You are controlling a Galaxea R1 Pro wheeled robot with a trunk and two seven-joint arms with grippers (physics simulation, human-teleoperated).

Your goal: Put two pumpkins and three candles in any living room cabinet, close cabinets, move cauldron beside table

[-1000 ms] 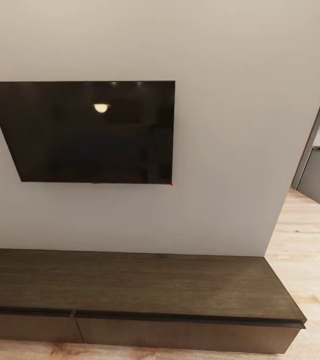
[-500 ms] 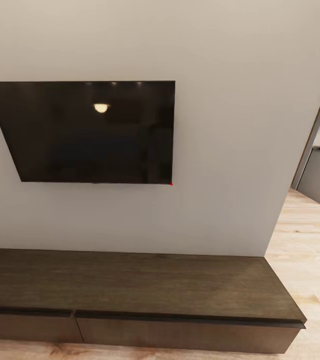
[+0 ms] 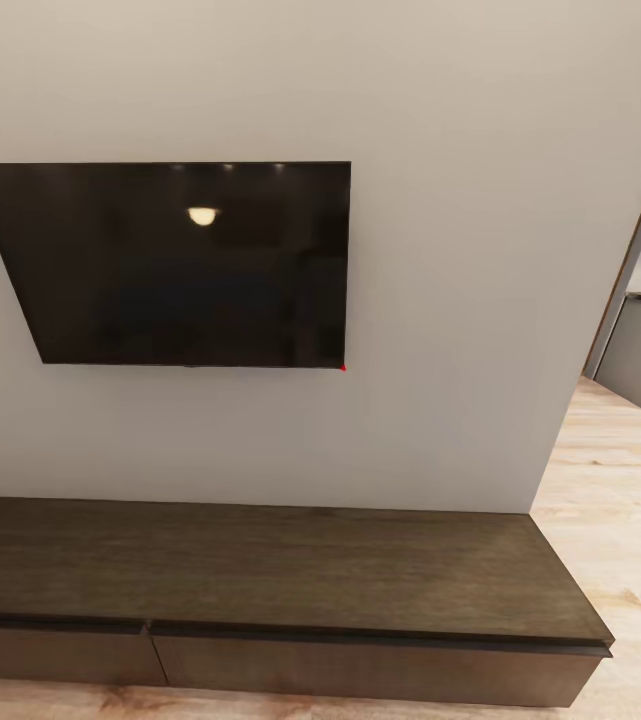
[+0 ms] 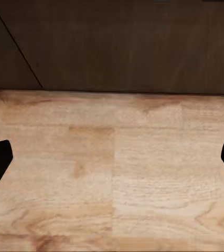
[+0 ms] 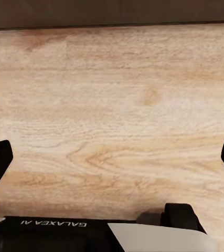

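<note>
Head view unchanged from the earlier frames: long, low dark-brown wooden cabinet (image 3: 280,575) along the grey wall, long axis left to right, drawer fronts shut, below a black wall-mounted screen (image 3: 175,262). Pale wood floor (image 3: 615,500) opens past its right end. Left gripper (image 4: 112,157) and right gripper (image 5: 112,157) both spread wide, empty, over floor

The head view faces the wall, looking down over the television (image 3: 175,265) and cabinet (image 3: 260,570). Both wrist views hang close above the wooden floor (image 4: 112,173), sharing the cabinet's base edge (image 5: 112,13).
</note>
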